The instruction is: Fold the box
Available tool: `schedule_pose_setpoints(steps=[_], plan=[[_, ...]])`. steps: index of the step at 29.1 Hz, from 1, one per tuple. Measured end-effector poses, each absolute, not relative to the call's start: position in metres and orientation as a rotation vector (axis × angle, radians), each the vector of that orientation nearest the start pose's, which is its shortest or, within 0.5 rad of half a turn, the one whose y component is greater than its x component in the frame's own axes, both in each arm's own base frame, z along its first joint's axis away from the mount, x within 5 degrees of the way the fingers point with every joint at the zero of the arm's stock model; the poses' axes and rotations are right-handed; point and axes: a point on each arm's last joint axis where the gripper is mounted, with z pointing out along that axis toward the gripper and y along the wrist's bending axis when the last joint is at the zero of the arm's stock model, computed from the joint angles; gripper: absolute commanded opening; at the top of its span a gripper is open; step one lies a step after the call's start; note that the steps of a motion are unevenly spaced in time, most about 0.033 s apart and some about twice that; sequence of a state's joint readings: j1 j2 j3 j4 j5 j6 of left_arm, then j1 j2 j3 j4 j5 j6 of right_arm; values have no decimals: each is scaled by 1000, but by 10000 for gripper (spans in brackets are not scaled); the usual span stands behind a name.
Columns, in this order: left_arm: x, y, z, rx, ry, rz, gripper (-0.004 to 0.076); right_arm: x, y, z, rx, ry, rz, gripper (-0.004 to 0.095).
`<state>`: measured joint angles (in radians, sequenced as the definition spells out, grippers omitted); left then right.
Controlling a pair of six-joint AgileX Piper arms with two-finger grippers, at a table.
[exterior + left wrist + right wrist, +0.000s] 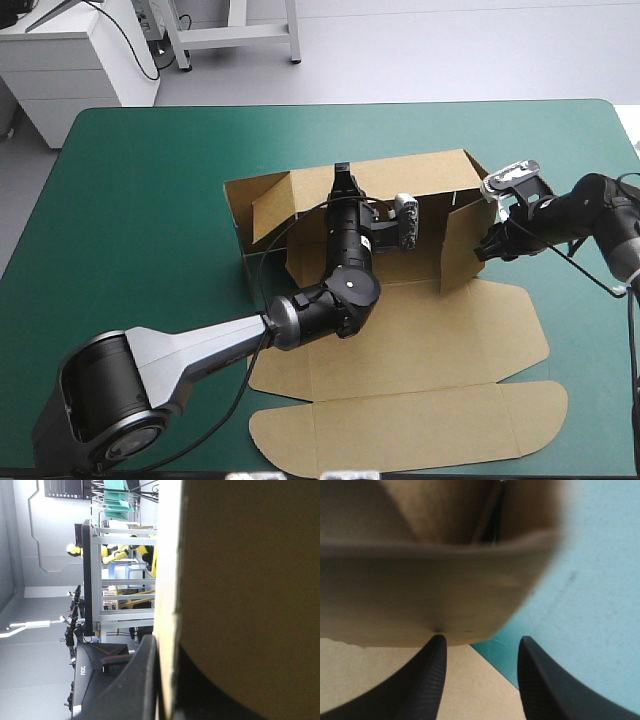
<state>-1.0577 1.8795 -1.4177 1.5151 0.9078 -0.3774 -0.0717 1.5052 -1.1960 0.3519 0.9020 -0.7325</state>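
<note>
While the box (pixel 420 320) sits on the cover (pixel 140 200), folding is judged roughly half done. Nearest, the lid (pixel 410 425) lies flat, and the base panel lies flat beyond it. At the box's right side, the side flap (pixel 462 245) stands upright but is not tucked. The right gripper (pixel 487 245) is just outside it with its fingers apart, and in the right wrist view one fingertip (pixel 439 645) all but touches the flap's edge. At the box's left side, a wall (pixel 270 205) is raised but appears to lean and looks loose. Farthest, the back wall (pixel 420 175) stands. The left gripper (pixel 343 180), reaching from inside the box, is clamped on its top edge with the board between the fingers. Remaining, in my judgement: tucking both sides and locking the back wall.
</note>
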Motion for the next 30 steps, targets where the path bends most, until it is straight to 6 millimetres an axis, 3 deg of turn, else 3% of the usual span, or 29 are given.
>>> schedule_pose_setpoints(steps=[9,19,30], plan=[[266,-326,285,1351,1394,915,-8,313,11,297,-770,2429,248,425],[266,-326,285,1338,1401,911,-8,325,15,285,-817,2379,299,427],[266,-323,285,1319,1419,945,-8,352,23,256,-778,2293,461,427]])
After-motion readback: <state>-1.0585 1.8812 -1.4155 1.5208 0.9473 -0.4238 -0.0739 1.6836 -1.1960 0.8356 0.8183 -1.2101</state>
